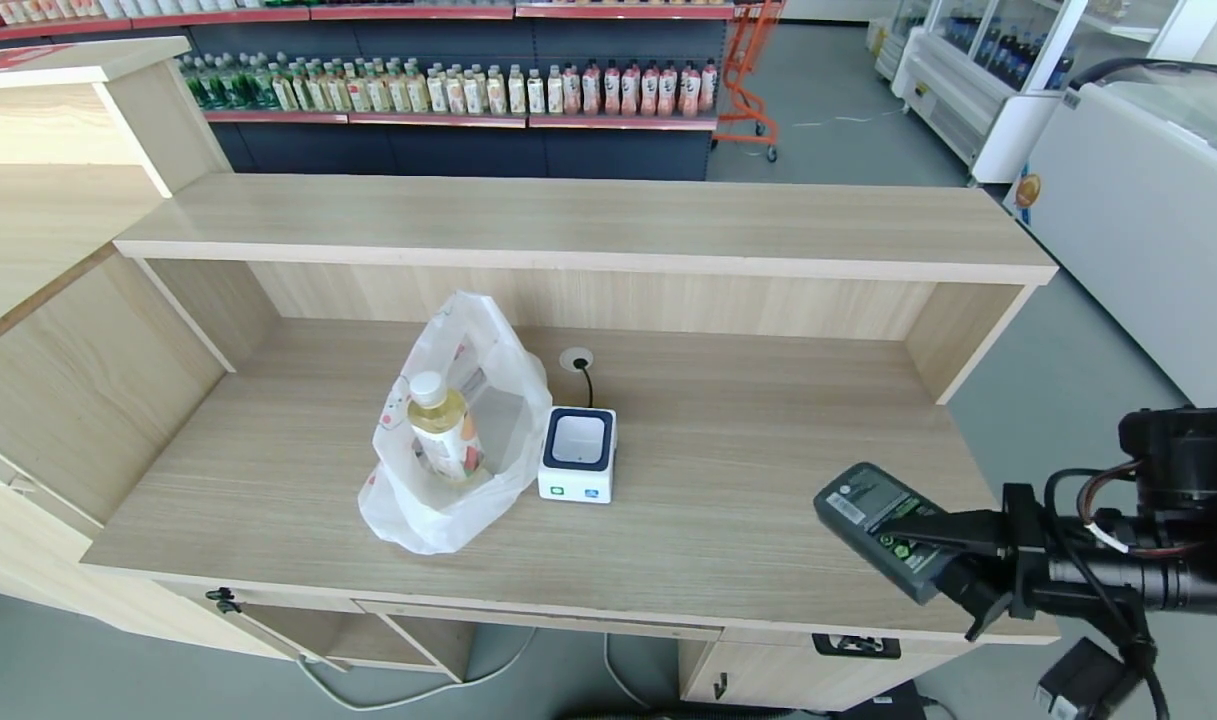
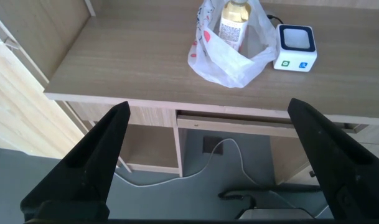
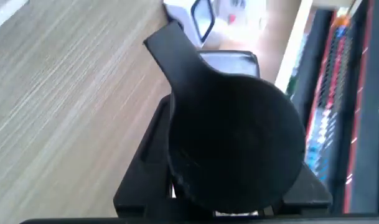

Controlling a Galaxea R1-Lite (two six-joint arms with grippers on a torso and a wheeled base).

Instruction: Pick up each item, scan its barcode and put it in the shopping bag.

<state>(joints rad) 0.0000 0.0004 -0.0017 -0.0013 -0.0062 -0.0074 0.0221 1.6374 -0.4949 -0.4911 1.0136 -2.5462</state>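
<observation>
Dark pack [image 1: 873,525], flat, was held at one end by the right gripper [image 1: 933,560], jaws closed on it. It hung well above the worktop [image 1: 728,470] at the near-right corner, roughly 4 o'clock from the scanner [image 1: 577,454] and well apart from it. We noted the barcode label [image 1: 848,506] on the pack's upper face, at the free end away from the jaws.

The scanner sat mid-worktop with its window facing up. The shopping bag [image 1: 408,520] was touching or just beside it at its 9 o'clock, mouth open, with a bottle [image 1: 444,425] standing upright inside.

The left gripper [image 2: 211,162] hung off the near edge of the worktop and higher than it, about 6 o'clock from the bag. Its jaws were spread wide with nothing between them.

Step in hand, as we judged it, was scanning. One item was bagged and this one was not yet scanned.

To do it well:
- Carry the pack toward 10 o'clock until it is over the window.
- Roll the wrist so the label faces down at the glass, since it faced up here.
- Keep the label end clear of the jaws, hold it level and close, and pause.
- Then move on toward 9 o'clock and lower it into the bag beside the bottle. A tall bottle like that could tip if nudged.
</observation>
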